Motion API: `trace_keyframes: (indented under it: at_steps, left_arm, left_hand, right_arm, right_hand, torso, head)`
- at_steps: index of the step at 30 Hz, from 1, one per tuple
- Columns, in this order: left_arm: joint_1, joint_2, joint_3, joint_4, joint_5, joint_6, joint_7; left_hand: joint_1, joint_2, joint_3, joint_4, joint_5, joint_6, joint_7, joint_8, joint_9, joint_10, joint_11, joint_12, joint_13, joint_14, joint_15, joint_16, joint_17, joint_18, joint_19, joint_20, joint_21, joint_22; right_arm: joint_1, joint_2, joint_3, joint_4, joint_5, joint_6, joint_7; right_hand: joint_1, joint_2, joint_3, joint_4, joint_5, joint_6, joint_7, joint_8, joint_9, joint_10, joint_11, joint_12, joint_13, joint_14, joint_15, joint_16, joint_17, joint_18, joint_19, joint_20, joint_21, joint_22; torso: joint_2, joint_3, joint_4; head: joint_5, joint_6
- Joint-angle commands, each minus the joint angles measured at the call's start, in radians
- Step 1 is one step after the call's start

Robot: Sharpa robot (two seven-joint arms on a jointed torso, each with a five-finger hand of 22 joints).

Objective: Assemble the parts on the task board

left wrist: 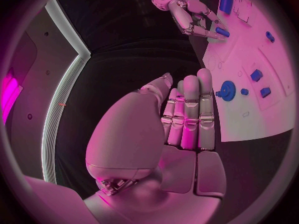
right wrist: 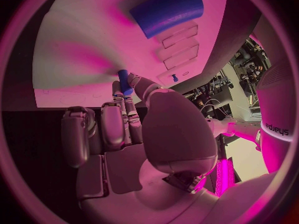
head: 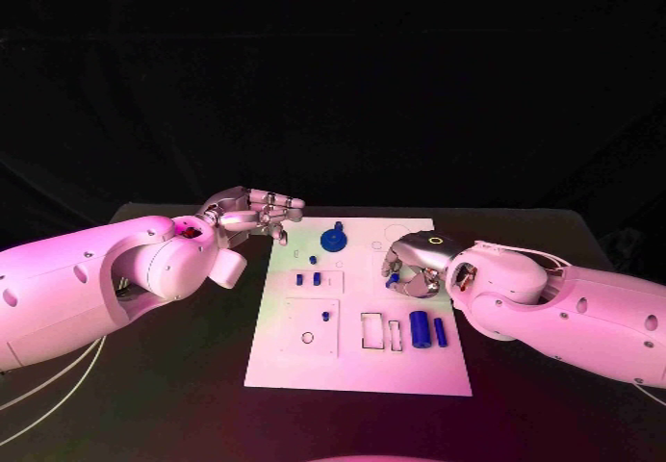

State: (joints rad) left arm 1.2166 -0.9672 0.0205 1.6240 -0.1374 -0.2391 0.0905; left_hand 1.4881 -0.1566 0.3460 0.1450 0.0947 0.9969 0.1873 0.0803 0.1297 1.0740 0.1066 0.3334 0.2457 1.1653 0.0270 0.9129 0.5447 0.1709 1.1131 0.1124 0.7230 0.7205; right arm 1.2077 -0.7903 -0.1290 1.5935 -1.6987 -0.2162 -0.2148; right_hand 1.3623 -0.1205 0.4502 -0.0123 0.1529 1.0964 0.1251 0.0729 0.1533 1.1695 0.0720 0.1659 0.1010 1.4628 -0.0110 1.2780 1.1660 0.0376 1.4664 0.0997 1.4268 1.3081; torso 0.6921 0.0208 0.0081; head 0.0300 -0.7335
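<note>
Head view: task board lies white at the middle of the black tabletop, carrying a blue gear near its far edge, two short blue pegs left of centre, and a large blue cylinder beside a slimmer blue rod near the right side. The right robot hand sits low over the board's right part with a small blue peg pinched at its fingertips; the left robot hand hangs above the board's far left corner, fingers together and extended, holding nothing. Left wrist view: the left robot hand shows flat, straight fingers clear of the board, with the gear just beyond their tips and the right robot hand across the board, its blue peg at the surface. Right wrist view: the right robot hand grips the blue peg between thumb and a finger, its tip close to or touching the board; the large cylinder lies beyond. The step in hand appears to be seating this peg. Doing it well likely calls for keeping the peg upright, centring it over its hole before pressing, and releasing only once it stands unaided.
</note>
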Motion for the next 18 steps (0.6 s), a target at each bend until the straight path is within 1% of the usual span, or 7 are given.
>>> trace_keyframes:
  at_steps: [1, 8, 12, 18]
  left_arm:
    - [0.000, 0.001, 0.001, 0.002, 0.006, 0.014, 0.004]
    - [0.000, 0.000, 0.000, 0.002, 0.007, 0.014, 0.004]
    - [0.000, 0.000, 0.000, 0.002, 0.008, 0.013, 0.004]
    - [0.000, 0.000, 0.000, 0.002, 0.009, 0.013, 0.004]
  left_hand:
    - [0.003, 0.007, -0.002, -0.001, -0.001, -0.009, 0.001, 0.003, -0.001, -0.005, 0.001, 0.004, 0.001, -0.005, 0.001, -0.006, -0.001, 0.013, -0.005, 0.001, -0.006, -0.001]
    - [0.001, 0.009, -0.003, 0.001, -0.001, -0.010, 0.002, 0.004, -0.001, -0.008, 0.002, 0.006, 0.001, -0.006, 0.001, -0.006, -0.002, 0.013, -0.005, 0.001, -0.008, -0.003]
    - [-0.002, 0.010, -0.003, 0.004, -0.001, -0.011, 0.002, 0.005, -0.001, -0.009, 0.002, 0.008, 0.002, -0.006, 0.002, -0.006, -0.003, 0.013, -0.004, 0.002, -0.010, -0.004]
    - [-0.004, 0.012, -0.004, 0.006, -0.001, -0.011, 0.002, 0.006, -0.001, -0.010, 0.002, 0.009, 0.002, -0.006, 0.002, -0.007, -0.003, 0.013, -0.004, 0.002, -0.011, -0.005]
  right_arm:
    - [-0.001, 0.000, -0.001, 0.000, -0.007, 0.014, -0.009]
    - [-0.001, 0.000, -0.001, -0.002, -0.007, 0.023, -0.011]
    - [-0.001, 0.001, -0.001, -0.003, -0.004, 0.022, -0.011]
    - [-0.001, 0.001, -0.001, -0.003, 0.000, 0.019, -0.009]
  right_hand:
    - [-0.006, -0.017, 0.002, 0.005, 0.003, -0.008, 0.000, -0.004, -0.002, -0.008, -0.004, -0.007, -0.001, 0.031, -0.002, -0.008, -0.003, 0.003, 0.015, -0.007, -0.006, 0.160]
    - [-0.022, -0.027, -0.001, 0.013, -0.001, -0.014, -0.001, -0.005, -0.003, -0.027, 0.001, -0.018, -0.005, 0.027, 0.002, -0.020, -0.018, 0.006, 0.008, -0.004, -0.018, 0.153]
    - [-0.044, -0.038, -0.011, 0.027, -0.004, -0.020, -0.001, -0.005, -0.004, -0.045, 0.006, -0.028, -0.009, 0.023, 0.006, -0.033, -0.034, 0.009, 0.000, -0.001, -0.033, 0.144]
    - [-0.055, -0.039, -0.015, 0.036, -0.002, -0.016, 0.001, -0.002, -0.004, -0.047, 0.007, -0.029, -0.009, 0.022, 0.007, -0.034, -0.036, 0.010, -0.001, 0.001, -0.035, 0.143]
  torso:
    - [0.000, 0.0003, 0.0001]
    - [0.000, 0.0002, 0.0001]
    - [0.000, -0.0003, 0.0003]
    - [0.000, -0.0002, 0.0008]
  head:
    - [-0.001, 0.000]
    - [-0.002, -0.001]
    - [-0.003, -0.002]
    - [-0.003, -0.003]
